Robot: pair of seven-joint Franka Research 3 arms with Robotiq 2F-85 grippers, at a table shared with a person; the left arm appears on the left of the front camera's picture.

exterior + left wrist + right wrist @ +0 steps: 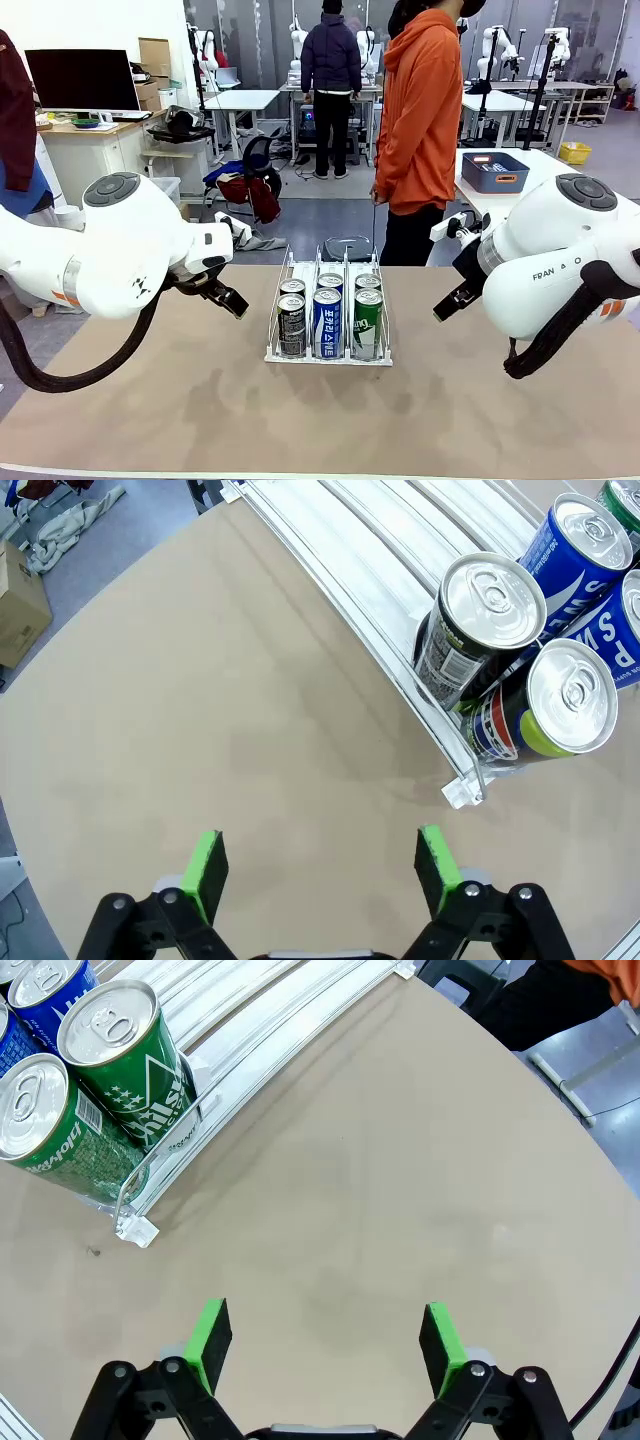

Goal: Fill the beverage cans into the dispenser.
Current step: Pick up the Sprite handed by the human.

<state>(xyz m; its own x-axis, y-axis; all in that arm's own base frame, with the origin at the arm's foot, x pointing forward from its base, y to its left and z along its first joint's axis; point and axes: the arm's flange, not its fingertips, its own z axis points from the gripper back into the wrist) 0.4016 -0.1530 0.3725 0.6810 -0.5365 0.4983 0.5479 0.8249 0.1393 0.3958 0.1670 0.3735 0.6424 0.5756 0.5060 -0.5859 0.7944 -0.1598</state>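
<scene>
Left gripper [318,865] and right gripper [325,1340] are both wide open, holding nothing. They hang low over the table [200,420] on either side of the dispenser [330,358], arms angled inward. Six cans [327,318] sit two-deep at its near end, mid-table.

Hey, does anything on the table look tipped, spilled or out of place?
Nothing stands out. Six cans stand upright in the dispenser, two per lane at its front. The left gripper and right gripper hang open above the table, touching nothing.
</scene>
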